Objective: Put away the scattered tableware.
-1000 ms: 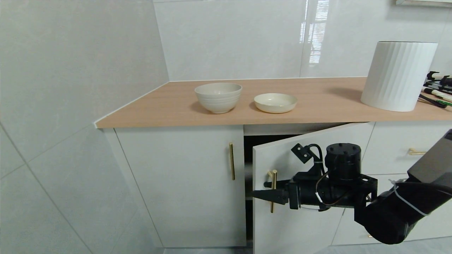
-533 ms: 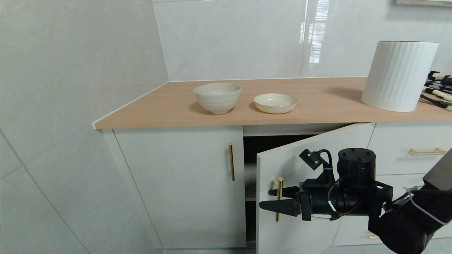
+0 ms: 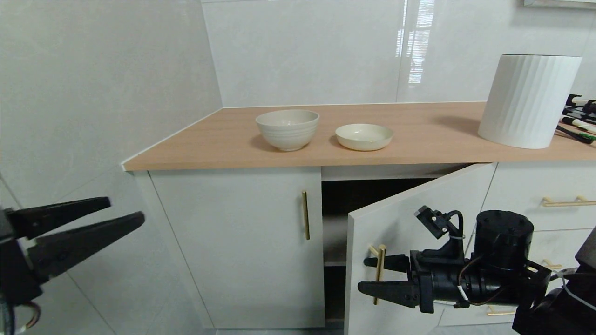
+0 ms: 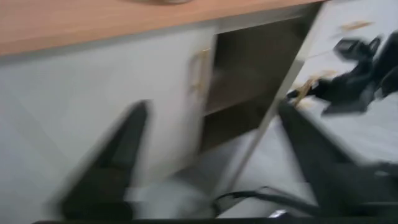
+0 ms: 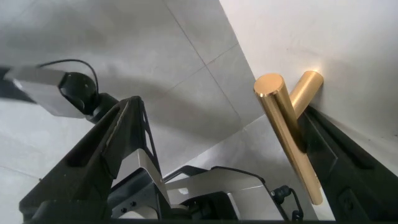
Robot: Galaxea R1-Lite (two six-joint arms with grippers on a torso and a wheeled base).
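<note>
A cream bowl and a shallow cream dish stand side by side on the wooden countertop. Below them the right cabinet door is swung partly open, showing a dark inside. My right gripper is open, its fingers straddling the door's gold handle; in the right wrist view the handle lies against one finger of the gripper. My left gripper hangs open and holds nothing at the far left, in front of the tiled wall, well below the counter. In its own view the left gripper faces the cabinet.
A tall white ribbed container stands on the counter's right end, with pens beside it. The left cabinet door is closed, its gold handle upright. Drawers with a gold handle lie to the right. A tiled wall bounds the left.
The right cabinet door has swung further open as my right gripper moved back and right at its handle. My left gripper has come into the head view at the left.
</note>
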